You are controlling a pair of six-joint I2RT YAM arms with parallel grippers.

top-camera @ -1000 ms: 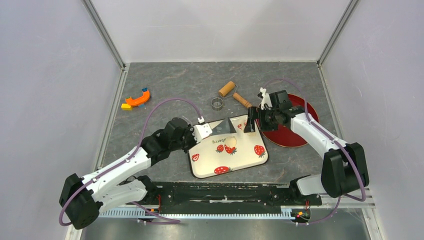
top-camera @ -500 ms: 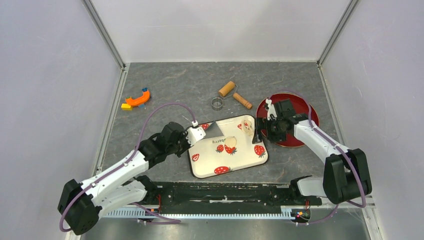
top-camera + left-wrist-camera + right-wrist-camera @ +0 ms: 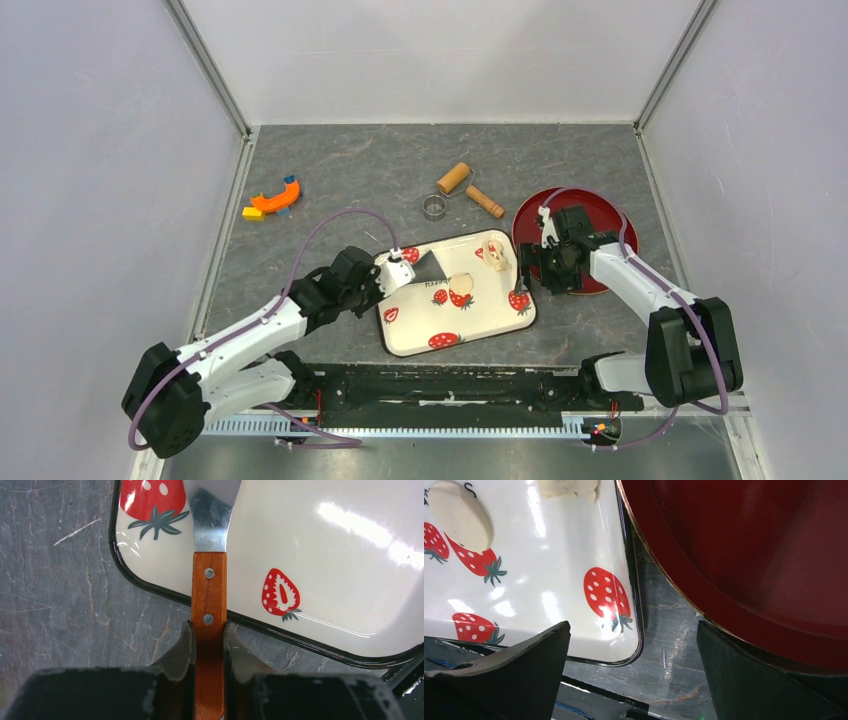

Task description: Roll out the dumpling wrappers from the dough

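Observation:
A smooth oval piece of pale dough [image 3: 460, 284] lies in the middle of the strawberry-print tray [image 3: 480, 322]. An irregular dough lump [image 3: 494, 252] sits near the tray's far right corner. Both show in the right wrist view, the oval piece [image 3: 459, 512] and the lump [image 3: 569, 487]. My left gripper [image 3: 392, 272] is shut on the wooden handle of a metal spatula [image 3: 209, 587], whose blade [image 3: 430, 264] rests over the tray's far left corner. My right gripper [image 3: 530, 272] is open and empty over the tray's right edge [image 3: 634, 605], beside the red plate [image 3: 749, 555].
A wooden rolling pin [image 3: 455, 178] with a loose handle [image 3: 485, 201] and a metal ring cutter [image 3: 433, 207] lie on the mat beyond the tray. An orange tool [image 3: 272, 200] lies at the far left. The red plate [image 3: 605, 215] sits right of the tray.
My left arm drew the spatula back to the left. My right gripper moved nearer along the tray's right edge, uncovering the dough lump.

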